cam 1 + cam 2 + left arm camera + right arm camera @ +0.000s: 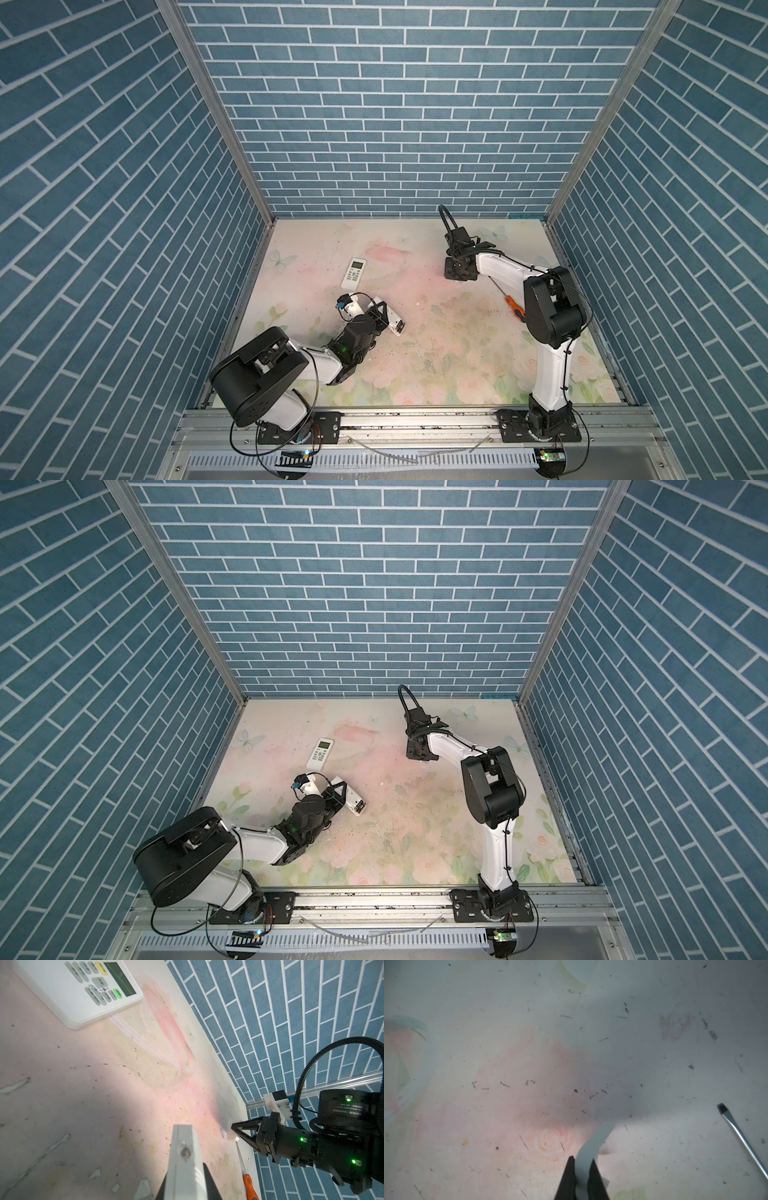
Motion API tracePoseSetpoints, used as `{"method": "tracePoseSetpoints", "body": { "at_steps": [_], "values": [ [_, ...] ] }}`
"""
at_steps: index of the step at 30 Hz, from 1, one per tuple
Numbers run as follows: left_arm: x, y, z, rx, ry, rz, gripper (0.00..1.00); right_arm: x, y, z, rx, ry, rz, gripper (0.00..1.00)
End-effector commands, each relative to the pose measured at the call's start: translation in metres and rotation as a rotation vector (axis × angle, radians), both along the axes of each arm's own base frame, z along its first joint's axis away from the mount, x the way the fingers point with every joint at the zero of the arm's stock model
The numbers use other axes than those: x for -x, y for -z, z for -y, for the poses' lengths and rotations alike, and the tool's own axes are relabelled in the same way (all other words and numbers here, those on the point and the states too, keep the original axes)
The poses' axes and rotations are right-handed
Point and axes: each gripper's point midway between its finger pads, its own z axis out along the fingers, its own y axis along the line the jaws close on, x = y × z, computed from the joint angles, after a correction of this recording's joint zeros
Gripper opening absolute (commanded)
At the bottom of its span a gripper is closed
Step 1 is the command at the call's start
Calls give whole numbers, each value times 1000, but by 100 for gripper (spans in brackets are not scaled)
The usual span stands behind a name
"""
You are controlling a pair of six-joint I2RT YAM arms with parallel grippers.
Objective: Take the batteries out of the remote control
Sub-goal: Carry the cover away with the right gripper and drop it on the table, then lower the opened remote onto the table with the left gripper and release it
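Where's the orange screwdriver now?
The screwdriver lies flat on the right side of the table in a top view, its tip near the right gripper, its orange handle by the right arm's elbow.

Far remote (pixel 354 273): on desk (pixel 436 365), left rear.
Near remote (pixel 397 324): before it, in left gripper (pixel 381 312).
Screwdriver (pixel 510 302): on desk, right.
Cover (pixel 600 1136): in right gripper (pixel 583 1162), near Screwdriver tip.

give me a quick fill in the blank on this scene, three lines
1. The left gripper is shut on the held remote; the other remote lies with its buttons facing ____.
2. The right gripper pinches a thin piece coloured ____.
3. The screwdriver has an ____ handle.
Missing words: up; white; orange
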Motion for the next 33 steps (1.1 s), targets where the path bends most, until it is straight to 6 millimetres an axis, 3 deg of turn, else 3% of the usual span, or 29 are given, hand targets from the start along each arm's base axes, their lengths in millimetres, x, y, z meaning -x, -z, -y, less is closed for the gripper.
{"method": "tracePoseSetpoints", "body": {
  "at_steps": [1, 11, 17, 25, 33],
  "values": [
    [2, 10, -8, -13, -51, -10, 0, -3, 1, 0, 22, -21, -19, 14],
    [6, 32, -6, 12, -60, -22, 0, -2, -4, -10, -27, -48, -22, 34],
    [10, 40, -9, -3, -68, -37, 0, 8, -23, -10, -74, -57, 12, 35],
    [14, 48, -13, -33, -72, -81, 18, 20, -60, -7, -116, -62, 80, 36],
    [24, 53, -24, -57, -90, -117, 33, 28, -83, -7, -141, -73, 121, 36]
  ]
}}
